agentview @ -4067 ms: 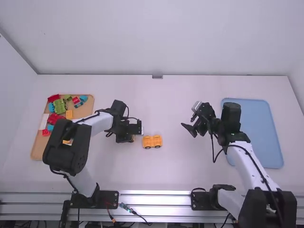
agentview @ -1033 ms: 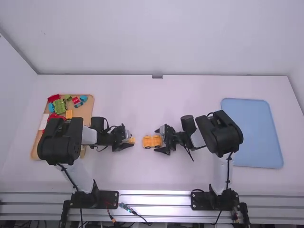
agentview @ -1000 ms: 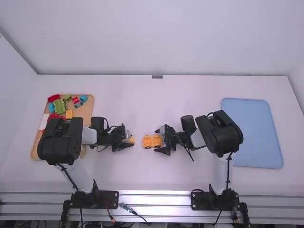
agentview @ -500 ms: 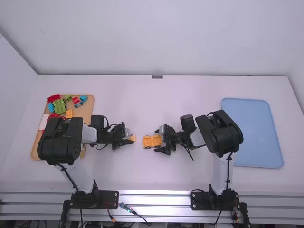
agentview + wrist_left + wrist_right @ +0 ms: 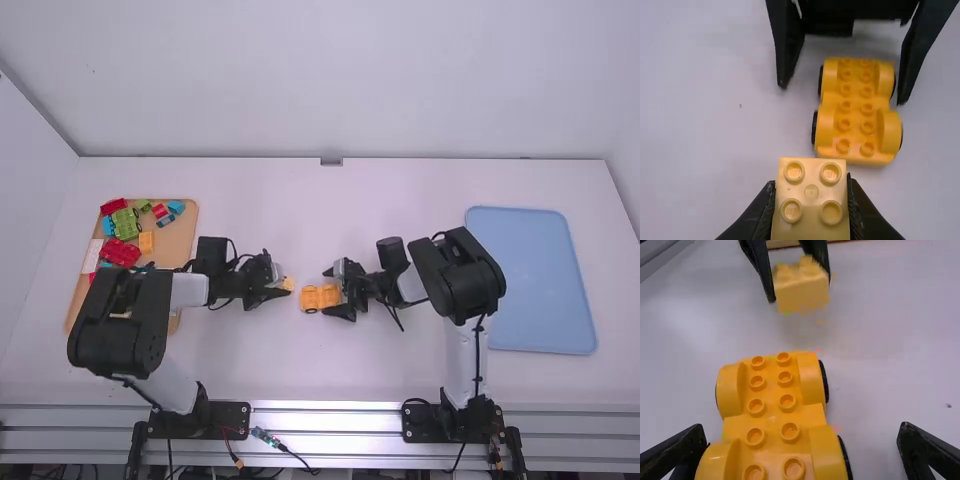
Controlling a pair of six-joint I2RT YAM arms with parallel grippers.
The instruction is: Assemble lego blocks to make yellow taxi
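My left gripper (image 5: 282,286) is shut on a small yellow block (image 5: 288,284), just left of the wheeled yellow car base (image 5: 318,298). Around the base's right end stands my right gripper (image 5: 338,292), open. In the left wrist view the studded block (image 5: 811,192) is pinched in my left gripper (image 5: 811,200), in front of the base (image 5: 856,107). The right wrist view has the base (image 5: 772,412) between the spread fingers of my right gripper (image 5: 804,445), nearer one finger; the held block (image 5: 801,286) hangs beyond its far end.
At the left, a wooden tray (image 5: 182,232) carries several red, green, blue and yellow pieces. A blue tray (image 5: 545,280) lies at the right. The left arm's forearm passes over the wooden tray's lower part.
The left gripper has shifted only slightly with its block, still close to the car base. Earlier, the right arm came in from the right to the base; since then it has hardly moved.
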